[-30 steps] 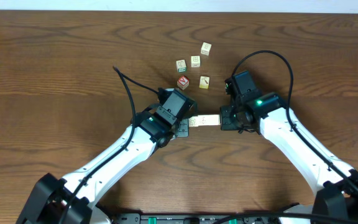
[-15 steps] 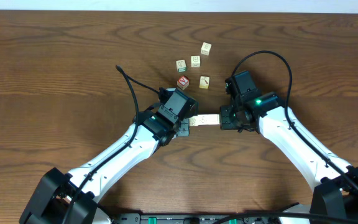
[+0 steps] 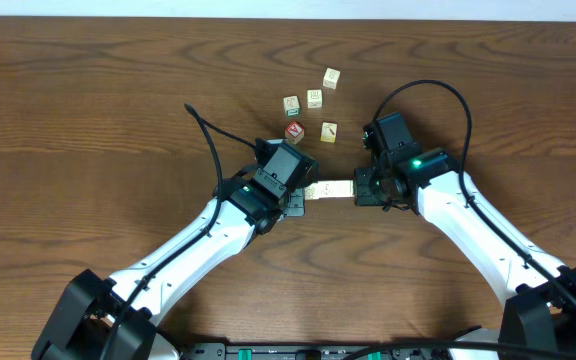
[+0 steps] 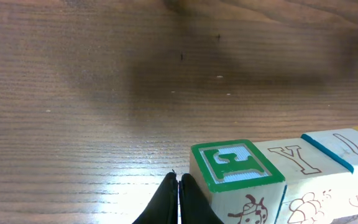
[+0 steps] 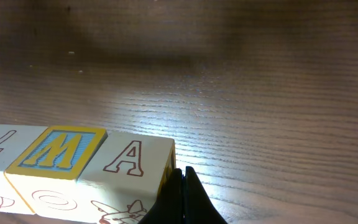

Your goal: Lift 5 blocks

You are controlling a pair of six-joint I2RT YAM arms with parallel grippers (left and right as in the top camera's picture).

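Tabletop (image 3: 88, 120): block row (image 3: 330, 191) between left end effector (image 3: 303, 197) and right end effector (image 3: 356, 189)

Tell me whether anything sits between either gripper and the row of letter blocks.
Nothing visible does. The shut left gripper sits against the cream wooden block with a green E; the shut right gripper sits against the cream wooden A block.
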